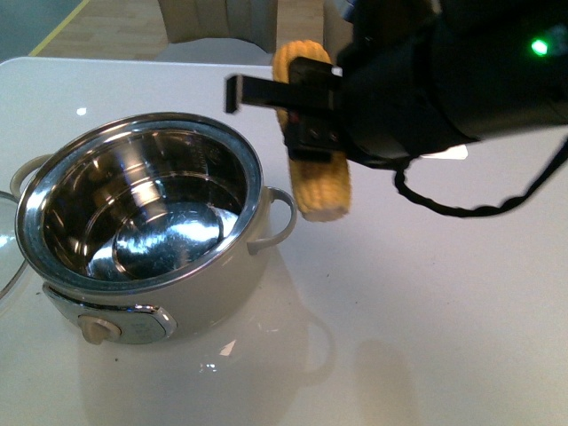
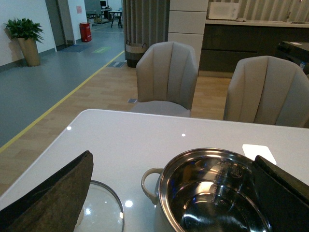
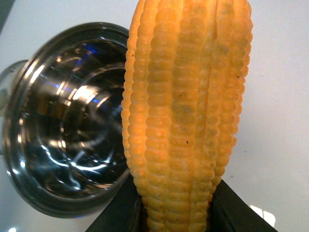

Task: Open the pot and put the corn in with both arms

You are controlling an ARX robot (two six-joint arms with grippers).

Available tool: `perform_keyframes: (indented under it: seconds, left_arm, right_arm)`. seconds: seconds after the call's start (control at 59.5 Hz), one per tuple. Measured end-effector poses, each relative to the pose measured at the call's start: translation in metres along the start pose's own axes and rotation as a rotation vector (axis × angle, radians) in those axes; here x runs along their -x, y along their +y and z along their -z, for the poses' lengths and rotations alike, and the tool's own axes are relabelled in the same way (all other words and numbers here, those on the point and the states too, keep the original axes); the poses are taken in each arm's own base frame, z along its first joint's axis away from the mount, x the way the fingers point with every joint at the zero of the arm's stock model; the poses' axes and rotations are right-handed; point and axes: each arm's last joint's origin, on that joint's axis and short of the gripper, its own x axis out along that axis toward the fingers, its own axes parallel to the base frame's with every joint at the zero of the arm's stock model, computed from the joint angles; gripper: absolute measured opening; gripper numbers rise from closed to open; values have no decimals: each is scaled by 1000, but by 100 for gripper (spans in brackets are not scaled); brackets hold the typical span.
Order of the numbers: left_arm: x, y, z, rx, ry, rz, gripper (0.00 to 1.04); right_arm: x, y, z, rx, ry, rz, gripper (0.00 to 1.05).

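— Why do we hold the corn [image 1: 324, 191] across its middle?
— So it balances. Our right gripper [image 1: 297, 115] is closed on it, above the table [image 1: 444, 311], just right of the open pot [image 1: 253, 169]. Our left gripper [image 2: 173, 162] gapes wide, empty.
— Its direction?
— Long axis far-to-near, blunt end nearest.

Legible text: none we can read. Item: stamped marks [image 2: 227, 168] on the inner wall of the pot [image 2: 193, 180] (too small and blurred for us to decipher).
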Motion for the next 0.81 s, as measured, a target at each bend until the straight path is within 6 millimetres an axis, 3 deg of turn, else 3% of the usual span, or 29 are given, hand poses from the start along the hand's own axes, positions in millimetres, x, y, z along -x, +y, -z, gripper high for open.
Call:
perform_keyframes:
  seconds: [0.202,0.807]
  left_arm:
    - [0,0,0,0,0,0,98]
    - [0,0,0,0,0,0,98]
  right_arm:
    - [-25,25,-13,-88,47,-70,21]
    - [-78,71,-10,-184,147,-63,20]
